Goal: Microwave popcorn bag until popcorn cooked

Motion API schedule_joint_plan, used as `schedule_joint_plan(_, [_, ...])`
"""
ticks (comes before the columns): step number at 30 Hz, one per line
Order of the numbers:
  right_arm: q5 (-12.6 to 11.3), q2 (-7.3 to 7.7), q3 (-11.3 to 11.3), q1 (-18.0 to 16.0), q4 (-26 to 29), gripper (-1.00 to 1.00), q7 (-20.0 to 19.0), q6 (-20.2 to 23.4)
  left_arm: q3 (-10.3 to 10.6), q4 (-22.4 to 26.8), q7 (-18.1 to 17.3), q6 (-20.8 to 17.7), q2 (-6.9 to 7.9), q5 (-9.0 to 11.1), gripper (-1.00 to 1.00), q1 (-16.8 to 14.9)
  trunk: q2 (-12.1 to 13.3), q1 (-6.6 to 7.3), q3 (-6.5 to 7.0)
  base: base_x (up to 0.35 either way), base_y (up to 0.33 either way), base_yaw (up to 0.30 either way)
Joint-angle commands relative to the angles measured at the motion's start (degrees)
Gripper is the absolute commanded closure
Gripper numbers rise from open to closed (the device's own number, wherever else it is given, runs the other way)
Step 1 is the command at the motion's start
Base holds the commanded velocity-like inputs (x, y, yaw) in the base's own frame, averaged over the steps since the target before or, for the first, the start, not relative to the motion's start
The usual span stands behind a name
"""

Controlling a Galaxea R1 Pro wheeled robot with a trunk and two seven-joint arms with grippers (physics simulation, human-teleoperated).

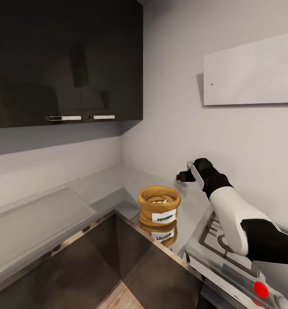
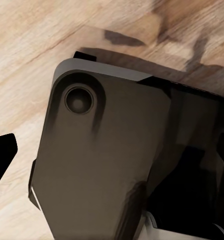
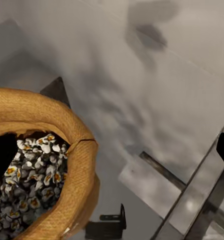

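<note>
Item: right gripper (image 1: 183, 175). It hangs above the countertop (image 1: 118, 180), close to the side wall; whether its fingers are spread or pressed together we cannot tell.

Item: popcorn bag (image 1: 159, 205). It stands upright on the countertop, below and just beside the claw toward the robot, apart from it. Rolled rim open, white label facing us. In the right wrist view the bag (image 3: 39, 170) shows pale kernels inside, one dark fingertip (image 3: 2, 152) overlapping its mouth.

Item: gas hob (image 1: 229, 253). It sits under the forearm, on the claw's near side.

Item: left gripper. Wrist view gives wood floor (image 2: 32, 45) and a dark robot part; state unknown.

Handling note, our judgement: we should bring the claw back over the rim, straddle one wall of the rolled edge, and close gently so the bag stays upright and spills nothing.
</note>
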State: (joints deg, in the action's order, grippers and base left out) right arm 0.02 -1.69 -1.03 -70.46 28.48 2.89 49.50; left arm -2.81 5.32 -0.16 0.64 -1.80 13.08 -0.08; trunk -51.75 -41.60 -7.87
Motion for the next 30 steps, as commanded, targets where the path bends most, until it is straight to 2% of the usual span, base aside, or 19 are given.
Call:
schedule_joint_plan(1, [0.0, -0.02, -0.1, 0.0, 0.1, -1.0, 0.2, 1.3, -0.3, 0.0, 0.0, 0.1, -0.03, 0.2, -1.0, 0.0, -0.1, -0.01, -0.08, 0.0, -0.011, 0.004])
schedule_joint_plan(4, [0.0, 0.01, 0.0, 0.0, 0.2, -1.0, 0.2, 3.7, -0.3, 0.0, 0.0, 0.1, -0.01, 0.2, -1.0, 0.0, -0.1, -0.01, -0.08, 0.0, -0.004, 0.141])
schedule_joint_plan(12, [-0.1, 0.02, 0.0, 0.0, 0.2, -1.0, 0.3, 4.2, -0.3, 0.0, 0.0, 0.1, 0.02, 0.2, -1.0, 0.0, -0.1, -0.01, -0.08, 0.0, 0.0, 0.232])
schedule_joint_plan(16, [-0.3, 0.2, 0.1, 0.0, -0.2, -1.0, 0.2, 3.4, -0.3, 0.0, 0.0, 0.1, 0.02, 0.1, -1.0, 0.0, -0.1, -0.01, -0.08, 0.0, 0.0, 0.028])
schedule_joint_plan(22, [-0.3, 1.58, 0.1, 0.0, -0.5, -1.0, -0.2, 3.3, -0.3, 0.0, 0.0, 0.1, 0.0, 0.2, -1.0, 0.0, -0.1, -0.01, -0.08, 0.0, 0.0, 0.002])
schedule_joint_plan(30, [-0.3, 1.88, 0.1, 0.0, -0.5, -1.0, -0.2, 3.3, -0.3, 0.1, 0.0, 0.1, -0.05, 0.1, -1.0, 0.0, -0.1, -0.01, -0.08, 0.011, 0.0, 0.0])
